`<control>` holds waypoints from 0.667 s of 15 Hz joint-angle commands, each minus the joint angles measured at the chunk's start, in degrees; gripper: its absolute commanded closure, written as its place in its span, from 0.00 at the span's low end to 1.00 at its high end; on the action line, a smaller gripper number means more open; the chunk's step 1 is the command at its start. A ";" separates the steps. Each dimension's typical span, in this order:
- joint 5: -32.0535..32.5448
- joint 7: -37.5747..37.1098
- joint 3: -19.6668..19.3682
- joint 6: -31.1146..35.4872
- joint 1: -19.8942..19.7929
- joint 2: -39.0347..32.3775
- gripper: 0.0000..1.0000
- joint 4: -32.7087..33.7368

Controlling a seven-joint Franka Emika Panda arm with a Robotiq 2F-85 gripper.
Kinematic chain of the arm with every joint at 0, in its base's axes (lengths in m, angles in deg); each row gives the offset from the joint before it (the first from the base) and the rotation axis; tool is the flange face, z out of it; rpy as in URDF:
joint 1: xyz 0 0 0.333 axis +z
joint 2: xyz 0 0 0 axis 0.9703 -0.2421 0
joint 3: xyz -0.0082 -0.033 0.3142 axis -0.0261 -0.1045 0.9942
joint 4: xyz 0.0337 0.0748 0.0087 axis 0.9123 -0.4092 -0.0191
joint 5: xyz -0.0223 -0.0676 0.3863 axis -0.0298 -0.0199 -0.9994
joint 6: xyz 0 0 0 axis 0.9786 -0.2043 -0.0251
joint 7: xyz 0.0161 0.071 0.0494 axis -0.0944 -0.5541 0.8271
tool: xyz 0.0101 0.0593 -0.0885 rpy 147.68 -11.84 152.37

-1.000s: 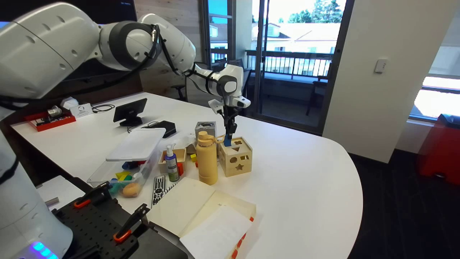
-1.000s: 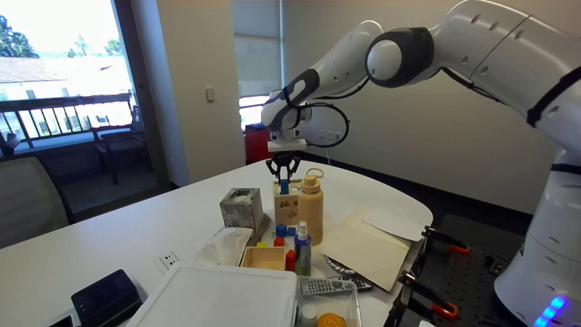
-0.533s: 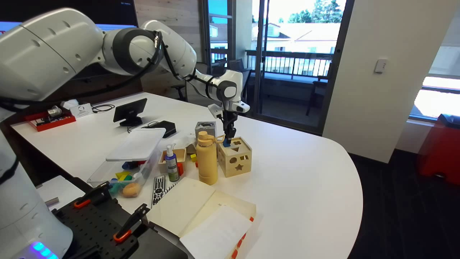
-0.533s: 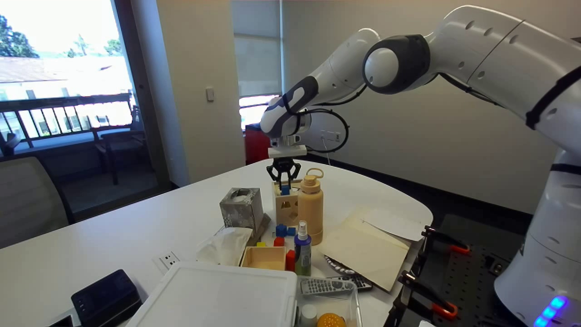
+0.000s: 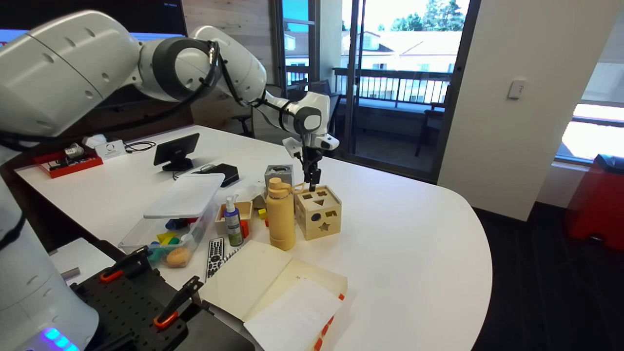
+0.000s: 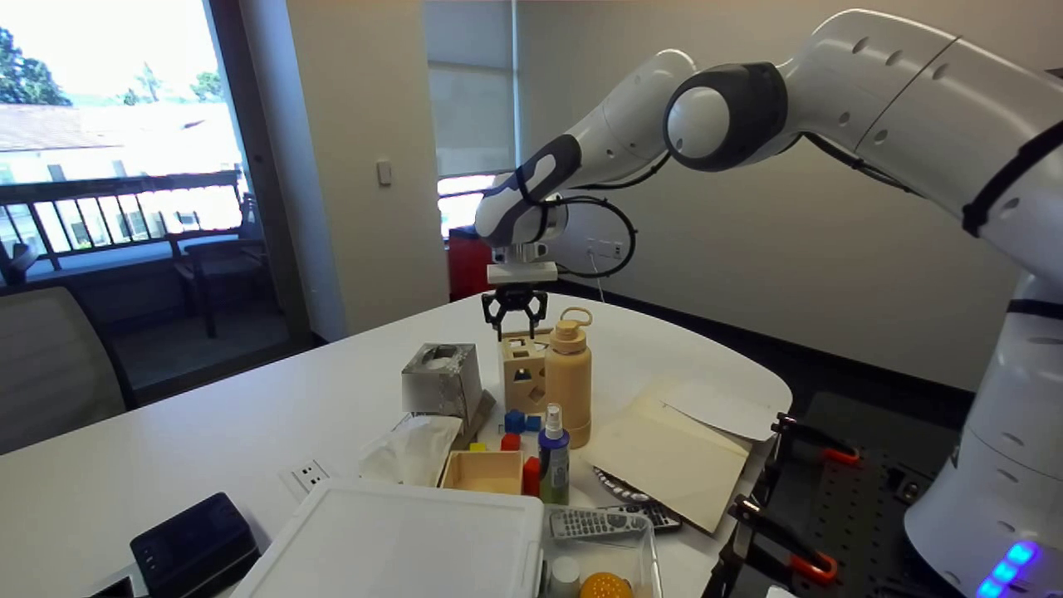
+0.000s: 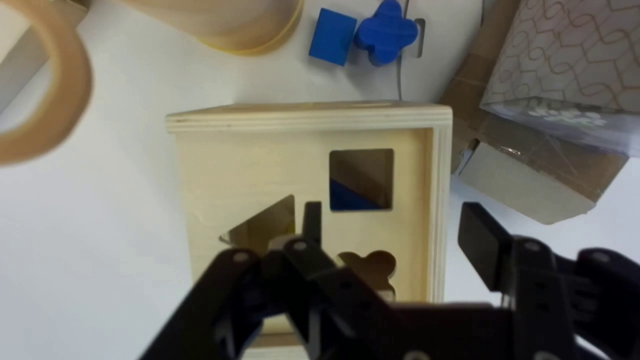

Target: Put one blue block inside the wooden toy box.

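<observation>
Wrist view: blue block (image 7: 346, 199) is lying inside the wooden toy box (image 7: 305, 170), below the gripper (image 7: 395, 231).
Gripper: jaws are standing apart, released.

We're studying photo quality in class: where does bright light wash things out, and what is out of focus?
In both exterior views, the buildings outdoors look washed out by daylight; in the wrist view, the hand is dark and soft, the tan loop is blurred, and the wooden toy box is fairly sharp.
</observation>
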 commanded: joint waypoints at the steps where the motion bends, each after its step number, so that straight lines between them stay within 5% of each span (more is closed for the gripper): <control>1: -2.12 1.40 0.40 1.01 -0.06 3.89 0.00 -2.73; 10: -3.10 1.97 0.84 3.00 1.04 16.79 0.00 -13.31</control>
